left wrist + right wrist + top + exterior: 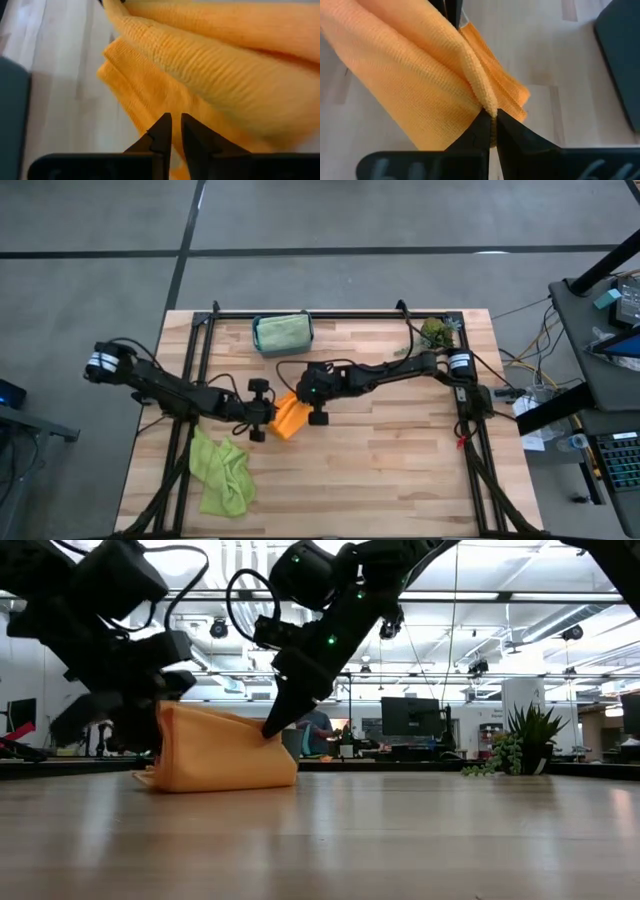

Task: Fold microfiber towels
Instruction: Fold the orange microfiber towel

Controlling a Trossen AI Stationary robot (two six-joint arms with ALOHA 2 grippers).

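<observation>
Towel in play: orange towel, bunched up mid-table between the two arms, its lower edge down on the table, and both are on it right now!
Right gripper: fingers pinched tight on a fold of the orange cloth; you can see the ridge of fabric squeezed between the tips.
Left gripper: fingers nearly together at the cloth's other side; the tips sit right against the fabric, just opening, with a bare gap between them.
Handling: light, soft, floppy stuff. It drapes and sags wherever nobody holds it, and the pile should give the fingers decent purchase.
Where to hold: corners or a hemmed edge, I'd say; a pinch in the middle only makes it bunch, as it is doing here.
Waiting: lime green towel crumpled near the left front corner, well apart from the action.
Also waiting: pale green towel in the teal bin at the back.
</observation>
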